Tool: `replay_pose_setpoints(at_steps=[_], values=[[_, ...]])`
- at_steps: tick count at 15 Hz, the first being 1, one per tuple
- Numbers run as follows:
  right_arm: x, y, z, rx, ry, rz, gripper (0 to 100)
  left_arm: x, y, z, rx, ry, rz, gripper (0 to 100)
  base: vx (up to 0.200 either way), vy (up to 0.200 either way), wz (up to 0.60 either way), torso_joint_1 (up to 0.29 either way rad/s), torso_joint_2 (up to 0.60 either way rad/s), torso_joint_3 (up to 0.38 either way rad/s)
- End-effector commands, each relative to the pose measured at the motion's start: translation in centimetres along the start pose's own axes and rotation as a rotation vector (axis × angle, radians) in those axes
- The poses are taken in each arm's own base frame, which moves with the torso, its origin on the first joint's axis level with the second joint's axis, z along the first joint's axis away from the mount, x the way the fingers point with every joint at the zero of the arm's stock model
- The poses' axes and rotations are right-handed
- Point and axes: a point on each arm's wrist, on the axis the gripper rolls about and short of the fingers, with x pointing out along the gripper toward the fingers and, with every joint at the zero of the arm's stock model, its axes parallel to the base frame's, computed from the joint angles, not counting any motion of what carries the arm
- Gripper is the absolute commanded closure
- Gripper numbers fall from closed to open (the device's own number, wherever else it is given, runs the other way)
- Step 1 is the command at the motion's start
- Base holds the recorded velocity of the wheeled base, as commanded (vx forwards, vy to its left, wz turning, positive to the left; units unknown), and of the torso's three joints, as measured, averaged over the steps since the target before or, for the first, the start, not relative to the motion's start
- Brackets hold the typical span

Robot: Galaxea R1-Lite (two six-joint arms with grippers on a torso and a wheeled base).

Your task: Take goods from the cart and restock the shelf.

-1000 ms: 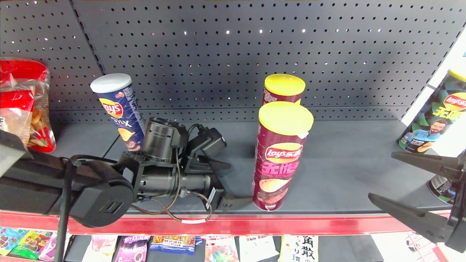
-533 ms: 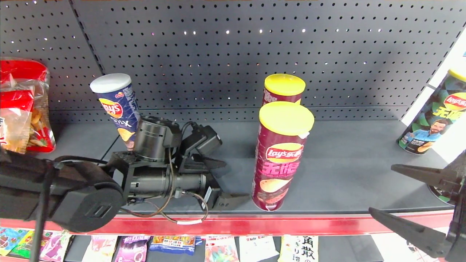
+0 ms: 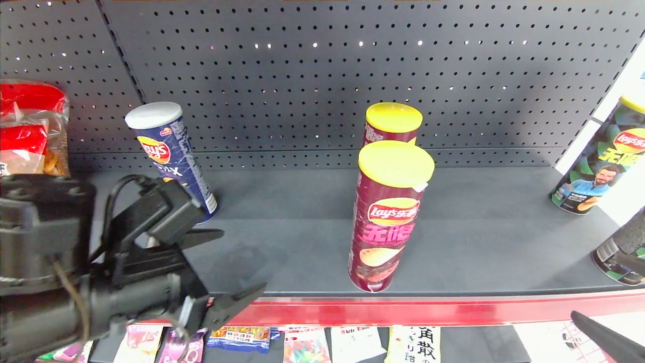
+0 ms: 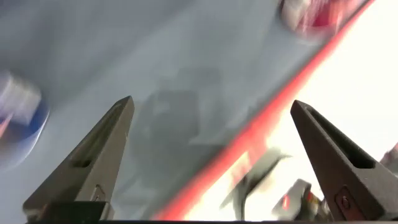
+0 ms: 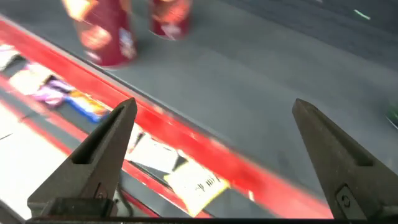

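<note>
A blue chip can (image 3: 171,156) with a white lid stands at the back left of the grey shelf (image 3: 478,227). Two maroon cans with yellow lids stand mid-shelf, one (image 3: 389,217) near the front and one (image 3: 393,123) behind it. My left gripper (image 3: 242,259) is open and holds nothing; it hangs at the shelf's front edge, below and in front of the blue can. The left wrist view shows its fingers spread (image 4: 211,102) over the shelf's red lip (image 4: 249,155). My right gripper (image 5: 212,106) is open and holds nothing, out past the red lip (image 5: 186,143); one finger (image 3: 604,343) shows at the lower right.
A red snack bag (image 3: 30,131) sits at the shelf's far left. A green-black can (image 3: 604,156) and another can (image 3: 617,252) stand at the right end. Perforated back panel (image 3: 322,75) behind. Small packets (image 3: 302,345) hang on the level below. Bare shelf lies between the blue and maroon cans.
My left arm has drawn back from the shelf toward the front left, uncovering the blue can. My right gripper has dropped lower and to the right, nearly out of the head view.
</note>
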Motion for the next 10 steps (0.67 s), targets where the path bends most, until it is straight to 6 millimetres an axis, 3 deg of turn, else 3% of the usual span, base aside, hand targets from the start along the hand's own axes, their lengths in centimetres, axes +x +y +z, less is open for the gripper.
replay_pose_setpoints(at_steps=[1,2,4,7,10], values=[[-2.7,0.1,-0.7,0.016,-0.049,-0.105,0,-7.5,-0.8,-2.0,0.004,-0.032,0.115,0,0.0,0.0,0.0,0.0,0.0,0.0],[-3.9,0.5,-1.3,0.061,-0.057,-0.127,0,-10.4,-0.9,-3.0,0.005,-0.021,0.278,0,0.0,0.0,0.0,0.0,0.0,0.0],[-4.9,0.7,-1.7,0.077,-0.061,-0.168,0,-12.8,-1.0,-4.0,-0.024,-0.079,0.404,0,0.0,0.0,0.0,0.0,0.0,0.0],[-5.0,0.4,-1.3,0.084,-0.043,-0.281,0,-14.4,-0.4,-4.6,-0.109,-0.109,0.585,0,0.0,0.0,0.0,0.0,0.0,0.0],[-5.3,0.3,-1.2,0.085,-0.052,-0.326,0,-15.5,-0.9,-5.3,-0.128,-0.15,0.624,0,0.0,0.0,0.0,0.0,0.0,0.0]])
